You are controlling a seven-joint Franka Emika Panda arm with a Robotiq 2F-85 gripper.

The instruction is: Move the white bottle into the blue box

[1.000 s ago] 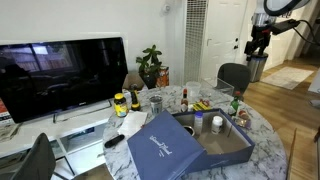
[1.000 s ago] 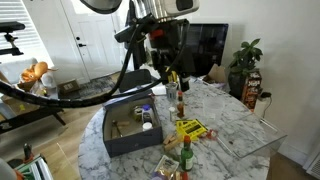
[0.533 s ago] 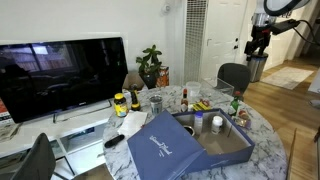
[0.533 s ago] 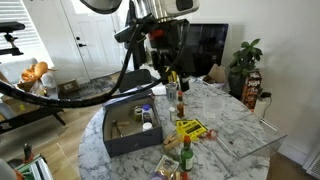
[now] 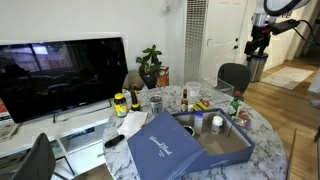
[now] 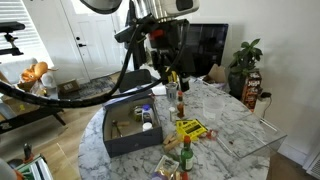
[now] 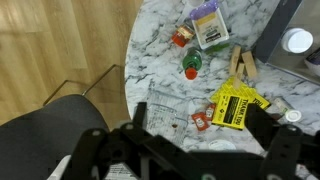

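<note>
In the wrist view we see the gripper (image 7: 190,145) spread wide and holding nothing, poised above the marble tabletop (image 7: 160,55). Two yellow packets lie at its 1 o'clock. Farther out, toward 2 o'clock, the white bottle (image 7: 298,41) stands inside the blue box (image 7: 272,35). In an exterior view we see the lid (image 5: 163,147) at the box's 9 o'clock.

Blue box (image 5: 225,150): one, with one lid (image 5: 160,148). White bottle (image 7: 297,41): one, in wrist view. Yellow packets (image 7: 237,103): two. Red-capped bottles (image 7: 192,68): at least two in wrist view. Marble worktop (image 7: 160,45): one. TV (image 5: 60,75): one. Potted plant (image 5: 150,65): one. Chairs (image 5: 235,75): two in an exterior view.
</note>
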